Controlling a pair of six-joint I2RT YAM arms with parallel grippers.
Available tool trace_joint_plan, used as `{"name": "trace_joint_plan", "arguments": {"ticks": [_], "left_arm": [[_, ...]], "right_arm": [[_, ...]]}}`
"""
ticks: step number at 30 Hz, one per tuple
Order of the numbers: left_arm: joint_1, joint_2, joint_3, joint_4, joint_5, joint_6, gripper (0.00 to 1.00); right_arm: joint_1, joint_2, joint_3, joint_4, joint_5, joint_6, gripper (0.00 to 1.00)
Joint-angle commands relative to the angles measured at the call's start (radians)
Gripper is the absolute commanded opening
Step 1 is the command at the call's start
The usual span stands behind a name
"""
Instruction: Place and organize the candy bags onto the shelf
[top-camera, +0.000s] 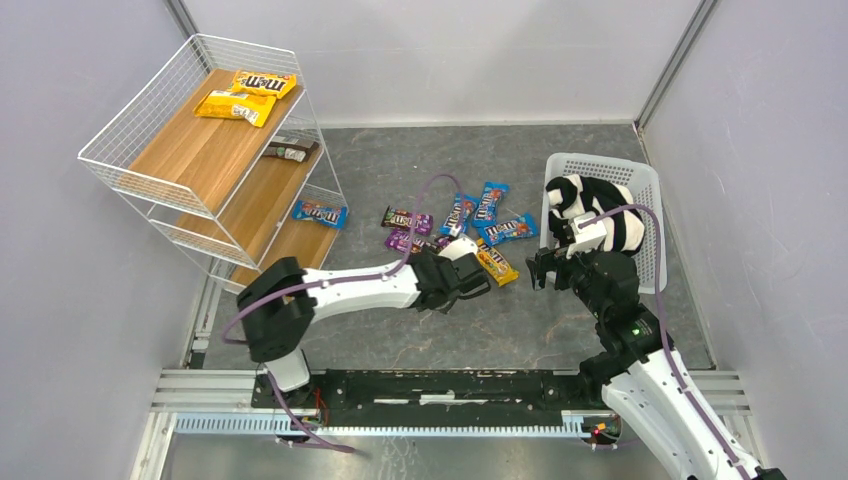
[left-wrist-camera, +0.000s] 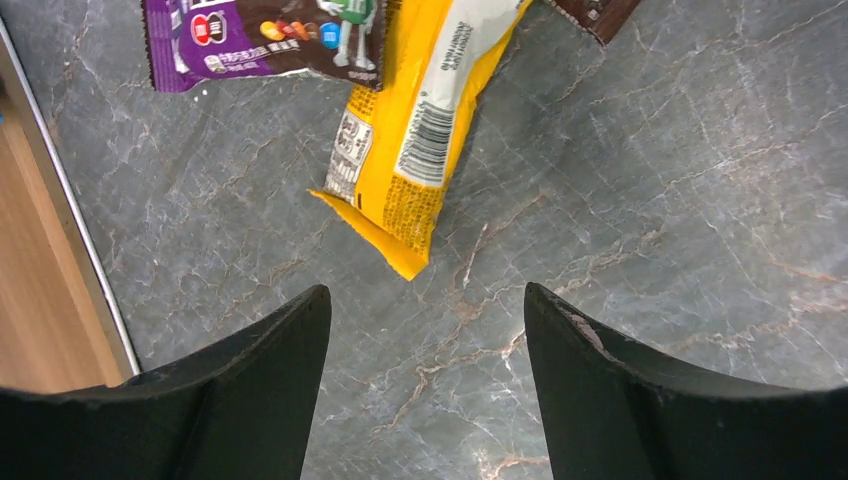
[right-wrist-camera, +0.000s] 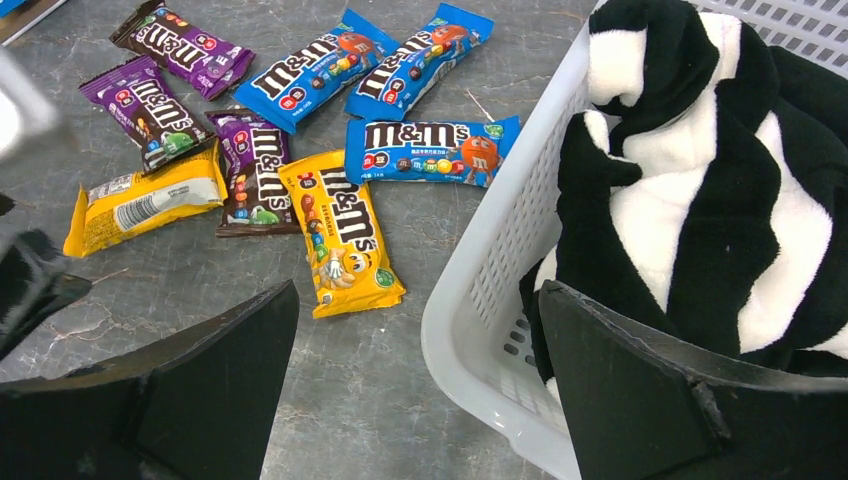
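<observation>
Yellow candy bag (left-wrist-camera: 420, 150) lies just ahead of left hand (left-wrist-camera: 425, 292).

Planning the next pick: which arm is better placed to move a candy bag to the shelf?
Left, likely. The left gripper hangs open just short of the barcode-side-up yellow candy bag, and the shelf stands on its side. The right gripper, also open, sits by the white basket, farther away.
</observation>
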Motion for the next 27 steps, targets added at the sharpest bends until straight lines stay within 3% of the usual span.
{"name": "trace_joint_plan", "arguments": {"ticks": [1, 4, 11, 20, 27], "left_arm": [[-0.019, 0.090, 0.095, -0.069, -0.095, 0.095, 0.77], [-0.022, 0.141, 0.112, -0.081, -0.129, 0.108, 0.67], [-0.021, 0.229, 0.146, -0.084, -0.189, 0.124, 0.59], [-0.006, 0.318, 0.180, -0.051, -0.228, 0.172, 0.59], [0.011, 0.342, 0.189, -0.027, -0.209, 0.183, 0.49]], "right_arm": [[0.004, -0.009, 0.018, 0.029, -0.007, 0.005, 0.98], [0.004, -0.011, 0.018, 0.028, -0.007, 0.006, 0.98], [0.006, -0.015, 0.016, 0.029, -0.009, 0.006, 0.98], [0.005, -0.022, 0.013, 0.030, -0.009, 0.007, 0.98], [0.004, -0.026, 0.013, 0.029, -0.007, 0.007, 0.98]]}}
